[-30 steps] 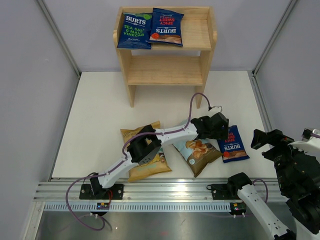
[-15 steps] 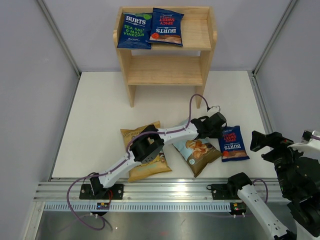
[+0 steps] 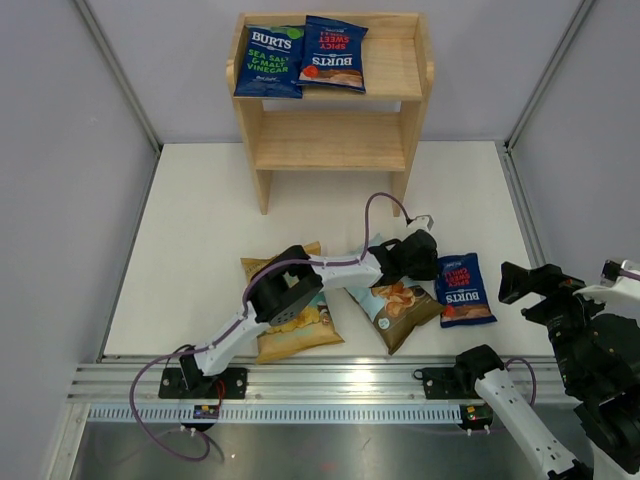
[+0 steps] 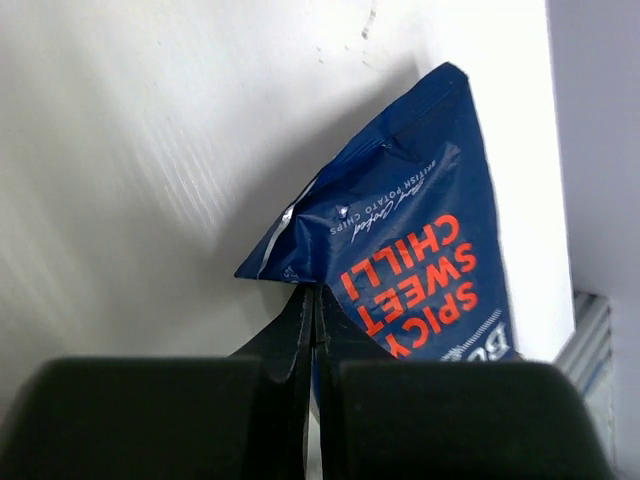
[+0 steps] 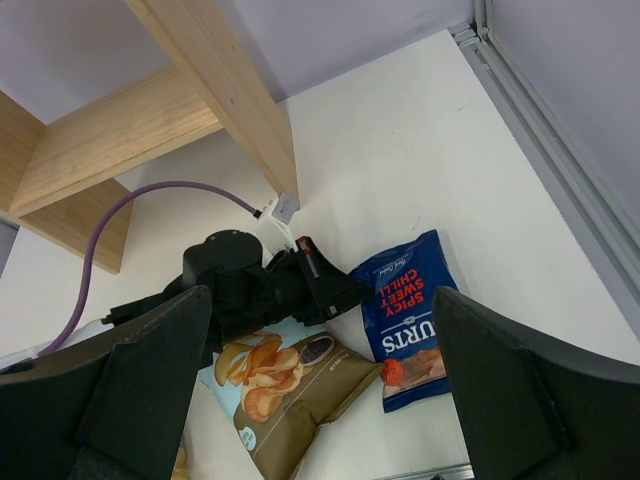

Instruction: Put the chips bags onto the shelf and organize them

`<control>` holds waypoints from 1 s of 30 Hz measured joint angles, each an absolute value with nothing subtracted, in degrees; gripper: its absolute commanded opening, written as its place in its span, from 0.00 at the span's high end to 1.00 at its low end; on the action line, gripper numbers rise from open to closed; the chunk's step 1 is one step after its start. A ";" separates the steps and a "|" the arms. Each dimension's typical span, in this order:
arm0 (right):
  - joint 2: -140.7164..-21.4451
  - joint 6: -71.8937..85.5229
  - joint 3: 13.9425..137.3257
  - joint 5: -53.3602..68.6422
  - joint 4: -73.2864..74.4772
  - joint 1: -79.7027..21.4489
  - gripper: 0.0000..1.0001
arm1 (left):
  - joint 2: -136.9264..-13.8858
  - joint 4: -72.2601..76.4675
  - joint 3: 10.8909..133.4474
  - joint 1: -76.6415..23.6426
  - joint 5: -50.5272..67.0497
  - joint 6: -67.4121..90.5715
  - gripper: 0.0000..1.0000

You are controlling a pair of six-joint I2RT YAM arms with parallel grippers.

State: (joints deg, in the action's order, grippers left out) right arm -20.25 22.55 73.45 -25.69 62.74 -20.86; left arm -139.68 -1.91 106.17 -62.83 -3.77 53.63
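The left gripper (image 4: 315,300) is pressed together, its tips pinching the far-left corner of the loose chilli bag (image 4: 410,270), a small dark-blue bag with red "Spicy Sweet Chilli" print. That corner is raised a little off the white worktop (image 3: 200,230) while the rest of the bag lies flat, near the right side and in front of the shelf's right leg. The left arm reaches out low from its base to get there, passing over two larger bags.

The yellow bag (image 3: 300,335) lies partly under the arm's elbow, left of centre. The light-blue bag (image 3: 400,305), showing a picture of crisps, lies just left of the loose chilli bag, under the arm's wrist.

The wooden shelf (image 3: 330,140) stands at the far edge. On its top tier, at the left, the sea-salt bag (image 3: 270,62) and another chilli bag (image 3: 334,54) lie side by side, slightly overlapping. The lower tier is bare wood.

The right gripper (image 5: 320,295) is spread wide and holds nothing, hanging above the near-right corner, well apart from the bags.
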 measured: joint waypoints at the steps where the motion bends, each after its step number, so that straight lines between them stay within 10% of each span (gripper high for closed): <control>1: -20.25 22.46 73.43 -25.54 62.63 -20.86 0.00 | -138.43 -0.10 104.09 -62.81 -3.38 53.52 1.00; 30: -20.38 21.06 70.11 -18.55 58.37 -20.86 0.01 | -104.75 18.37 87.26 -62.92 -6.52 45.95 1.00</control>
State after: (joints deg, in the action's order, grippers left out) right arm -20.38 21.06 70.11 -18.55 58.37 -20.86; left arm -104.75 18.37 87.26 -62.92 -6.52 45.95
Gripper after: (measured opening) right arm 0.993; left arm 0.004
